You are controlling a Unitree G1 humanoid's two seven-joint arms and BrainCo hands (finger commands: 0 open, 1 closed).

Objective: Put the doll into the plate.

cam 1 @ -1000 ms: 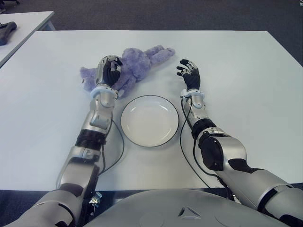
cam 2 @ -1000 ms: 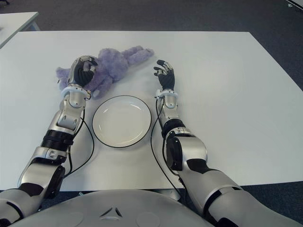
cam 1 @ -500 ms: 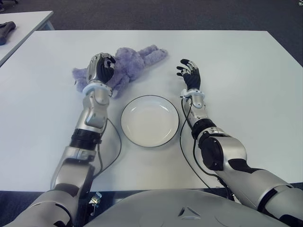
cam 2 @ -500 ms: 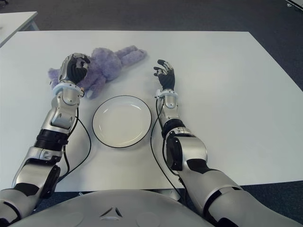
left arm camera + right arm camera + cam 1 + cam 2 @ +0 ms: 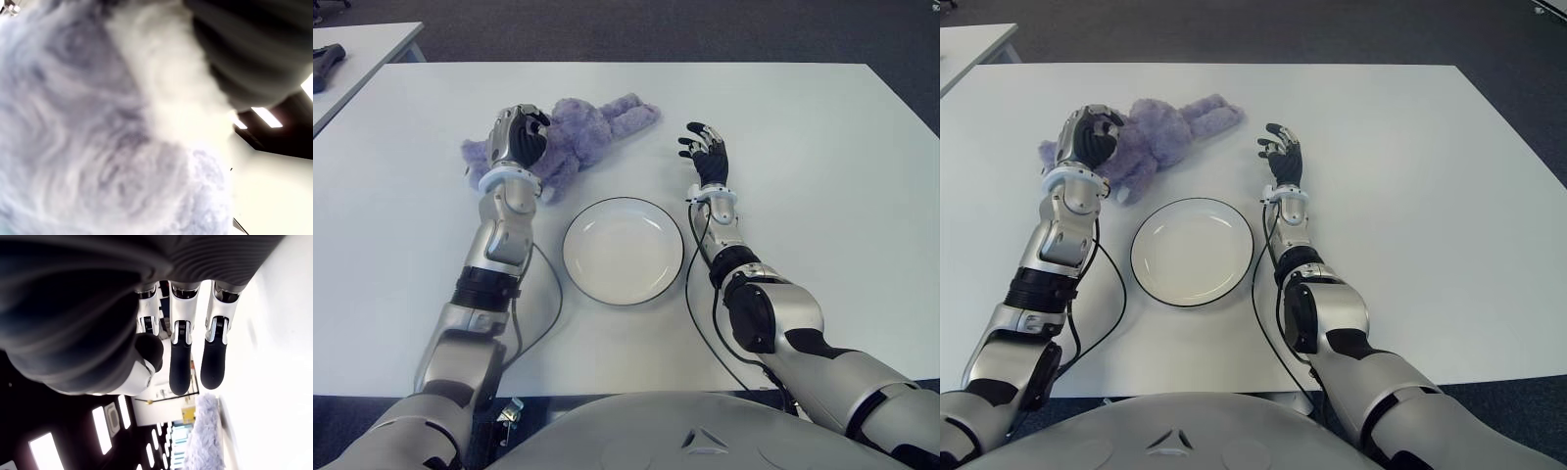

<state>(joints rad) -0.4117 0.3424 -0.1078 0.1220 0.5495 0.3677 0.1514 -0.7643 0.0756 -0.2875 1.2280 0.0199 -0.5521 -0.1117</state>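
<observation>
A lilac doll (image 5: 582,132), a white black-rimmed plate (image 5: 623,251), a white table (image 5: 803,147).

We note the doll (image 5: 578,132) is shaggy lilac plush. The plate (image 5: 623,250) looks glossy, possibly glazed ceramic. The table (image 5: 803,147) is smooth and matt. The left hand (image 5: 517,139) shows silvery, seemingly metal, casing.

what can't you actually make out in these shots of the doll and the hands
- Doll, eye views: the left robot hand covers its middle, so the contact under the fingers is hidden.
- Left wrist view: blurred purple fur fills it; only one blurred finger shows, so the grip cannot be confirmed.
- Right wrist view: the right robot hand blocks most of the table; the plate is out of frame.
- Dark object, left eye view: cut by the edge, unidentifiable.
</observation>
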